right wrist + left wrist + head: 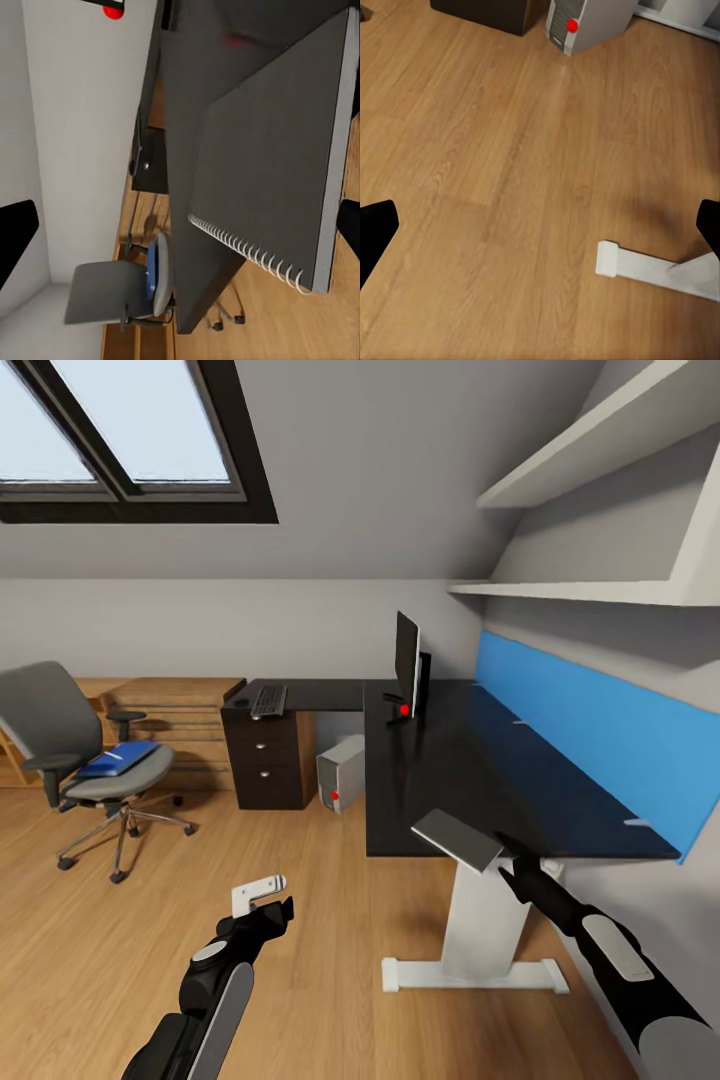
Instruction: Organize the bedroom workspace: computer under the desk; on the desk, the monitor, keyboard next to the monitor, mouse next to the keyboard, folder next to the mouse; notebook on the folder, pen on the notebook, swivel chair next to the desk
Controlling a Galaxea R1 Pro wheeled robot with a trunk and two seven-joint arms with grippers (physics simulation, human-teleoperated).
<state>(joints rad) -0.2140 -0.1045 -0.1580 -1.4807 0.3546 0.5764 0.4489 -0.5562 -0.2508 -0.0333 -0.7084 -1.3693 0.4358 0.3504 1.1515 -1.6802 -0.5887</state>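
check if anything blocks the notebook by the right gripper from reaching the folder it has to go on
The notebook, lying by the open right gripper on the desk's near edge, cannot go there yet: the blue folder lies on the swivel chair across open wood floor. No object stands between them.

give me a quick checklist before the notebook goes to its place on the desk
1. Notebook held by the right gripper: not ok, the fingers are open and it lies over the near desk edge, spiral binding plain in the right wrist view.
2. Folder on the desk first: not ok, the blue folder lies on the swivel chair.
3. Bare desk under the notebook: ok, dark top free there.
4. Keyboard and monitor on the desk: ok.
5. Computer under the desk: ok.
6. Left gripper free for the folder: ok, fingers spread over bare floor.
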